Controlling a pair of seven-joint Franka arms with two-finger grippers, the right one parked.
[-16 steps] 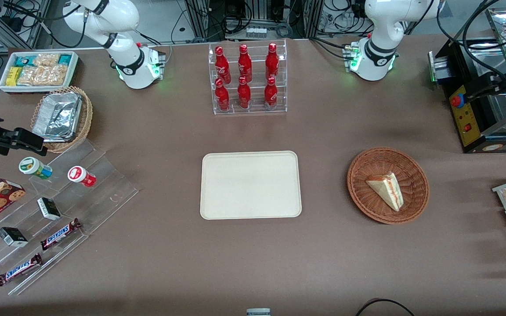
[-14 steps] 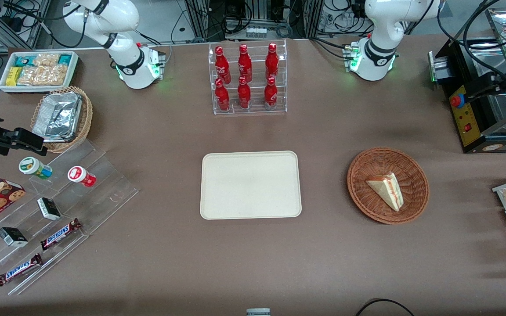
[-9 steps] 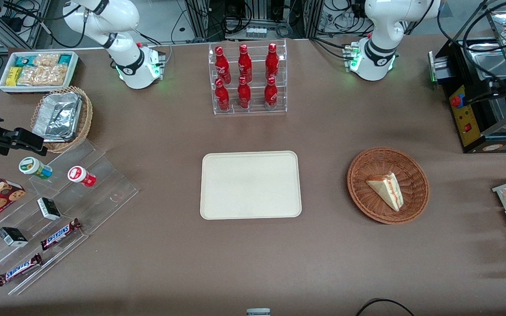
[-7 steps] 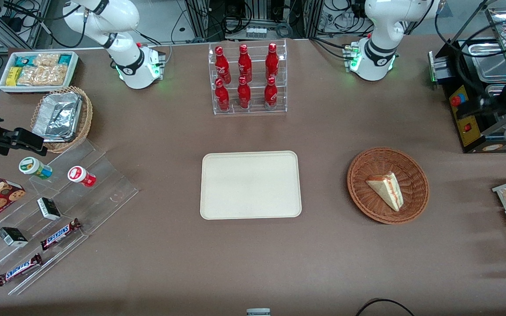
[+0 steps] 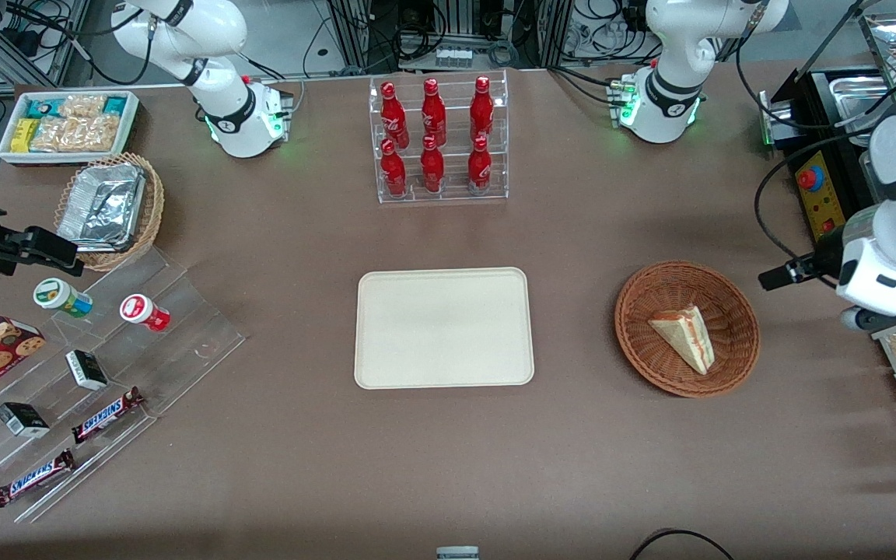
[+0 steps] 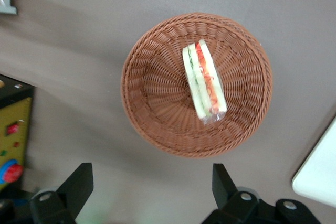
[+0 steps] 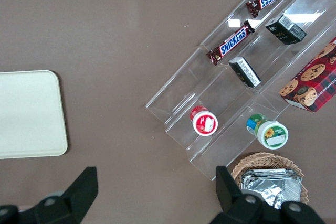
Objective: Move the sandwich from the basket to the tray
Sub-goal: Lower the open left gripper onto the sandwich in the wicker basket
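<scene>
Now the gripper [image 6: 152, 190] hangs above the brown tablecloth [image 5: 261, 467] with its two black fingers [image 6: 79, 182] spread wide apart and nothing between them. In the front view its arm [image 5: 887, 225] stands beside the basket [image 5: 736, 292], toward the working arm's end of the table, and the black fingertips are to be seen there.

From the wrist camera the basket [image 6: 152, 108] is a round, shallow bowl of reddish-brown wicker, woven in fine rings. The sandwich [image 6: 203, 85] lies in it, slightly off the middle (it seems wrapped in clear film, which wrinkles at one end). It is a pale bread wedge; its cut edge shows green and red-orange stripes. In the front view the sandwich [image 5: 685, 337] is a triangle, with its point toward the tray [image 5: 443, 327]. The gripper touches neither sandwich nor basket; the table shows between the fingers and the wicker rim.

The tray is flat, cream-coloured, rectangular with rounded corners and a low rim, and it lies well apart from the basket, toward the parked arm's end of the table. Its corner [image 6: 317, 174] shows in the wrist view.
</scene>
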